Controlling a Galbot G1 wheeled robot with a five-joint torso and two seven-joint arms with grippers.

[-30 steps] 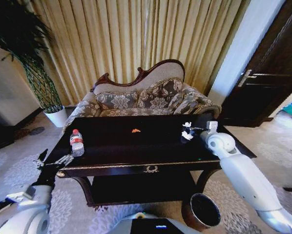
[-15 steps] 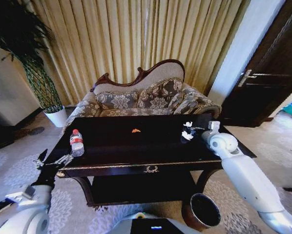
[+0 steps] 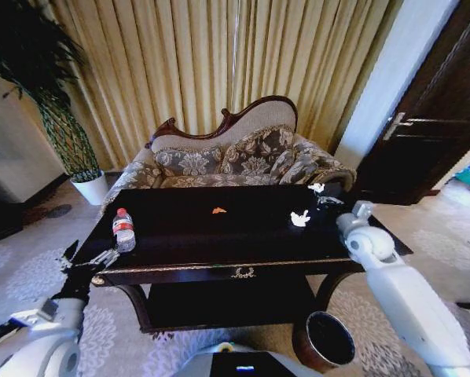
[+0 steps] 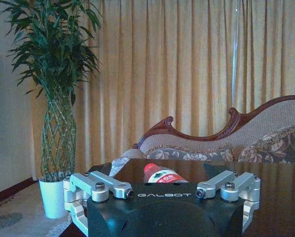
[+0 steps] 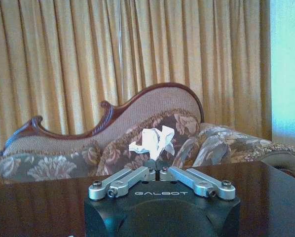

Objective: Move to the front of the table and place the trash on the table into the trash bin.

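Crumpled white paper wad pinched above glossy dark table, orange scrap mid-table, round bin below.

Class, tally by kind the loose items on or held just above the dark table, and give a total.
White paper wads: 2, one held in the right gripper
Orange scrap: 1
Water bottle: 1
Total: 4

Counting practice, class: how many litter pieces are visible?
3: crumpled white paper wad in right gripper; second white wad on dark-brown wooden table; tiny orange scrap mid-table.
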